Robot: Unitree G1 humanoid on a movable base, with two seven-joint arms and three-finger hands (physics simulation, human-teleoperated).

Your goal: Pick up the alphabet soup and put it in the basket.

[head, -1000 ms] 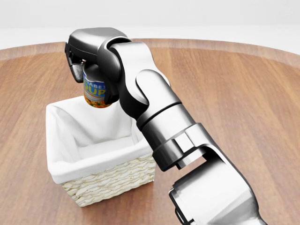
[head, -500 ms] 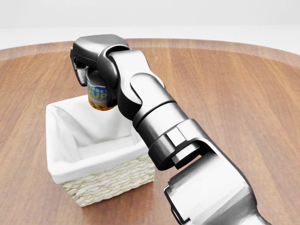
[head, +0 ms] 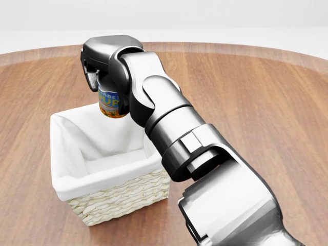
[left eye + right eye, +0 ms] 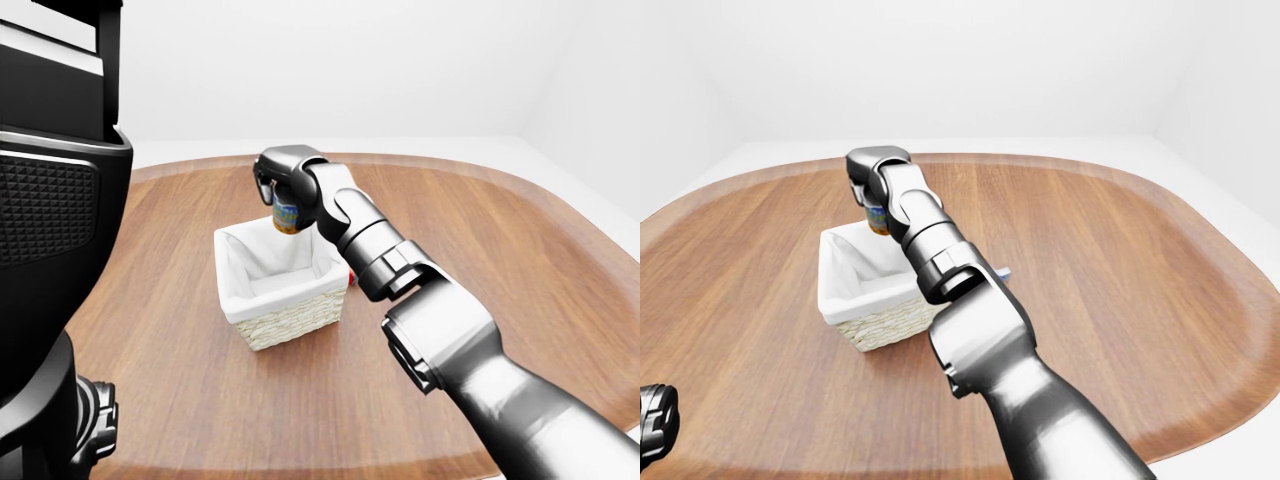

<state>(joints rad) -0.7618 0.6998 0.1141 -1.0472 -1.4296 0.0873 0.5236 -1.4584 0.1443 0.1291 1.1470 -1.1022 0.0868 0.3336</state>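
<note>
The alphabet soup can [image 3: 111,104], blue and yellow label, hangs upright in my right hand [image 3: 101,86], whose fingers are closed round its top. It is held just above the top rim of the wicker basket [image 3: 122,197], over the top edge of the white cloth lining [image 3: 65,148]. The basket's inside shows only the lining. The same grasp shows in the left-eye view [image 4: 287,212]. My right arm crosses the basket's right side and hides that corner. My left hand's fingers do not show.
The round wooden table [image 3: 266,107] spreads all around the basket. A small red and blue object [image 4: 352,279] peeks out by the basket's right side, under my arm. A large black part of my body [image 4: 50,230] fills the left-eye view's left.
My right hand has carried the can a little to the right and slightly lower, toward the basket's top rim. The basket has not moved.
</note>
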